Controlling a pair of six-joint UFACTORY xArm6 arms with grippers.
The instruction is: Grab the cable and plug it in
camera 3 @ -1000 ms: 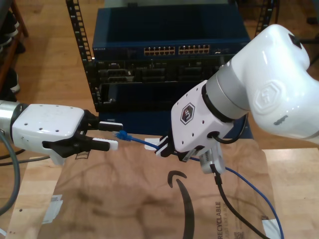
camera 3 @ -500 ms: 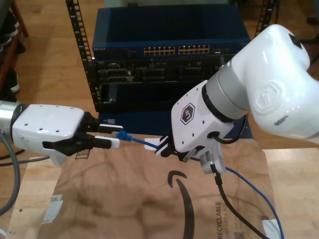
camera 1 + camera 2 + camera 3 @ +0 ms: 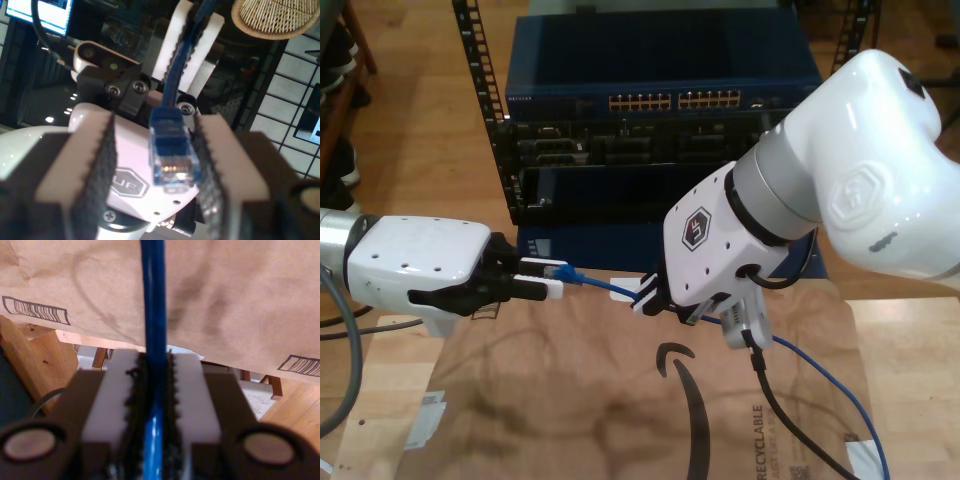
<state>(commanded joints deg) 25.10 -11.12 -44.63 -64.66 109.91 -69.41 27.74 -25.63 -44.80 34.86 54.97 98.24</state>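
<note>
The first gripper [image 3: 156, 155] [image 3: 542, 280] reaches in from the exterior view's left, jaws parted a little, with the cable's plug [image 3: 172, 155] [image 3: 563, 272] between its pads. In the first wrist view the translucent blue plug touches one toothed pad [image 3: 207, 170]. A clear gap remains to the other pad [image 3: 102, 165], so the plug is not clamped. Its gold contacts face the camera.

The blue cable [image 3: 177, 75] [image 3: 605, 285] [image 3: 152, 300] runs straight from the plug to the second gripper [image 3: 156, 390] [image 3: 645, 295], which is closed on it. In the second wrist view the cable is pinched tight between the white fingers [image 3: 112, 390]. The second gripper hangs from the large white arm [image 3: 860, 180] on the exterior view's right, facing the first gripper, near but apart. The cable spans the gap between them above the table.

Past the second gripper the cable drops and trails toward the exterior view's lower right over a brown paper sheet [image 3: 570, 400] [image 3: 240, 305] with a printed arrow logo. A thicker black cable [image 3: 780, 420] hangs from the second arm's wrist beside it. The paper lies on a wooden table [image 3: 390, 380].

Behind both grippers stands a dark blue rack unit [image 3: 660, 60] with a network switch [image 3: 670, 101] showing rows of ports, well apart from the plug.
</note>
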